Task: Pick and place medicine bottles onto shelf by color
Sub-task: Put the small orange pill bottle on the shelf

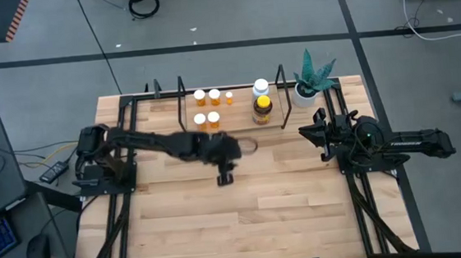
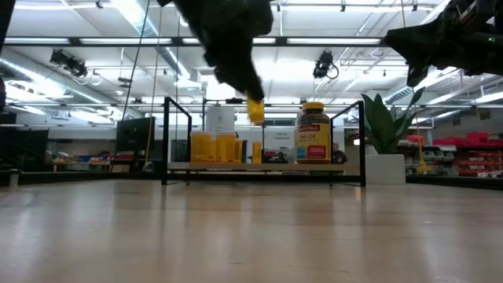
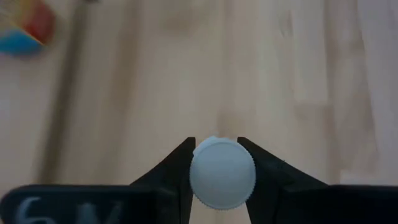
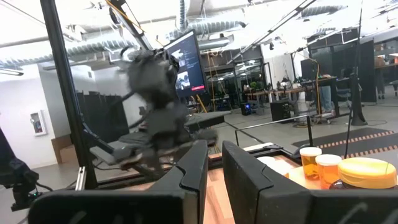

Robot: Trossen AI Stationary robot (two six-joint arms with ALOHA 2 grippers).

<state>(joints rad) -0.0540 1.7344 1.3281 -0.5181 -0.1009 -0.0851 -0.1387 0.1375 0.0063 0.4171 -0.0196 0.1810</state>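
Left wrist view: left end effector [image 3: 222, 163] clamps upright pill bottle [image 3: 222, 173].

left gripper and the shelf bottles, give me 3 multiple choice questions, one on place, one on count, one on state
1. Where does the dark amber bottle stand?
A. on the shelf, near its right end
B. on the bare tabletop in front of the shelf
C. inside the plant pot

2. How many small orange bottles stand on the shelf?
A. two
B. five
C. eight

3. What is the left gripper doing?
A. hanging open and empty
B. shut on a white-capped bottle
C. resting flat on the shelf board

Answers: 1 A, the high view shows it beside the white bottle within the rack's right part. 2 B, the high view shows five white caps in the rack. 3 B, the left wrist view shows both fingers pressing a round white cap.
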